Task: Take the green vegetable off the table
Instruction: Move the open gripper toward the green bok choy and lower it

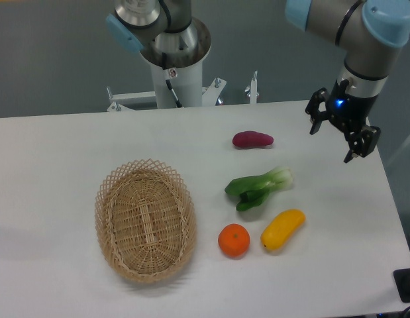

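While the oval woven wicker basket [146, 220] sits far left on the white counter [52, 152], the dark-leaved, pale-stalked green vegetable [258, 186] lies right of it, long axis tilted up toward the right, between purple sweet potato [252, 140] and yellow squash [283, 229]. Farther right, the fingers [342, 130] hang spread and empty near the counter's edge; open room surrounds the stalk.

Grey arm, pale-blue joints, black end effector [333, 140], perhaps blue-lit
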You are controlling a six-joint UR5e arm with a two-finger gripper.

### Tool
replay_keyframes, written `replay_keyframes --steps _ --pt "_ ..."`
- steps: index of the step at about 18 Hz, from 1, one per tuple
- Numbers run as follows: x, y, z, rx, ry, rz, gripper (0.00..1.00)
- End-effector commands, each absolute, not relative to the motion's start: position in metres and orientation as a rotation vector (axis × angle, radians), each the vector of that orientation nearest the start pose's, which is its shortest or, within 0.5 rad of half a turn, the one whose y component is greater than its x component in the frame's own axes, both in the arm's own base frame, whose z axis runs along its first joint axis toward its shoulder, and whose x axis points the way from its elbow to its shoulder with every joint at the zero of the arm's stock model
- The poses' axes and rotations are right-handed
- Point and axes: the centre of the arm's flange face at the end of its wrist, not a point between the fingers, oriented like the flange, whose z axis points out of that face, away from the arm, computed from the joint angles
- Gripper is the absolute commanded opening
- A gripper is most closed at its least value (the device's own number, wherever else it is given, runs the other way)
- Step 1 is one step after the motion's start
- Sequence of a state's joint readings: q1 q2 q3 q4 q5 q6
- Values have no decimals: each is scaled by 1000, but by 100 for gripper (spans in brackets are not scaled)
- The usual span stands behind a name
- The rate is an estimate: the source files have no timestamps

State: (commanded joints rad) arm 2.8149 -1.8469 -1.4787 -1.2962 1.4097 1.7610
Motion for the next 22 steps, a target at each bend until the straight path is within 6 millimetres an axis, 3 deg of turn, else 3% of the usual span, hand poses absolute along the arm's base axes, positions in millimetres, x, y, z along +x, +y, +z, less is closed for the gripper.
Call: replay_keyframes --steps 9,15,19,22 --pt "-525 338 405 -2871 772 115 100" --pt "-521 329 385 -2880 760 81 100" --pt "-517 329 361 -2880 761 98 100" --pt "-503 327 319 -2878 764 111 100"
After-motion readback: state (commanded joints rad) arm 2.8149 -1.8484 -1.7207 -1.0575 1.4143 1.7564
